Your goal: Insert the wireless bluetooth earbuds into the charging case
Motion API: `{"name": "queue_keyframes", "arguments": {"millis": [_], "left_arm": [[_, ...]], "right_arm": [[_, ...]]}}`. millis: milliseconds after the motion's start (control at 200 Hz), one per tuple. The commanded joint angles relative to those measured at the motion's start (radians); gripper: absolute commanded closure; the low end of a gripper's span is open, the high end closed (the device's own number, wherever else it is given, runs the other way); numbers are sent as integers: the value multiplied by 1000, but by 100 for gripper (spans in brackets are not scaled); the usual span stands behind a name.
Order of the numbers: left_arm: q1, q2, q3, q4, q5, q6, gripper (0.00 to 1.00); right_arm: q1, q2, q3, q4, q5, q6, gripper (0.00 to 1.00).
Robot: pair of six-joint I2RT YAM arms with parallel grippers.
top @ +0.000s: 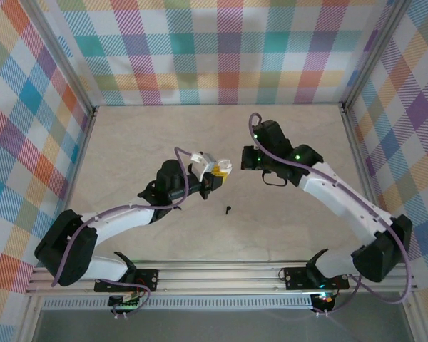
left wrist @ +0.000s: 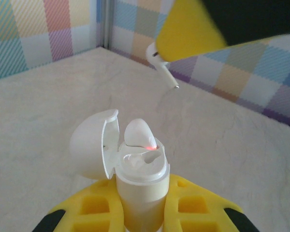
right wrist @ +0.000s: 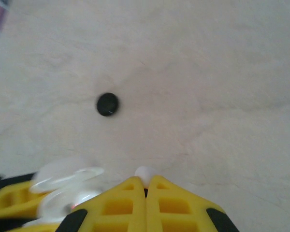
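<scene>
The setting is a robotics laboratory test cell. The work surface is a beige stone-pattern tabletop (top: 164, 142), enclosed on the left, far and right sides by multicoloured plaid panels (top: 221, 50) held in aluminium frame posts (top: 65, 64). Along the near edge, an aluminium extrusion rail (top: 221, 274) carries the bolted bases of the left arm (top: 121, 221) and the right arm (top: 342, 196), both fitted with exposed cabling (top: 178, 160); green indicator lamps (top: 297, 155) are lit on the right arm.

Beige marbled table (top: 164, 135), one black earbud (top: 228, 210)
</scene>
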Motion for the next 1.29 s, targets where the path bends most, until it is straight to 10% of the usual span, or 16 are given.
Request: {"name": "queue_keyframes", "arguments": {"millis": [0, 1290], "left_arm": [[-31, 29, 56, 100, -58, -56, 100], [-143, 99, 57, 305, -226, -101, 100]], "right_arm": [[52, -54, -33, 120, 58, -36, 100], [132, -84, -134, 316, 153, -117, 100]]}}
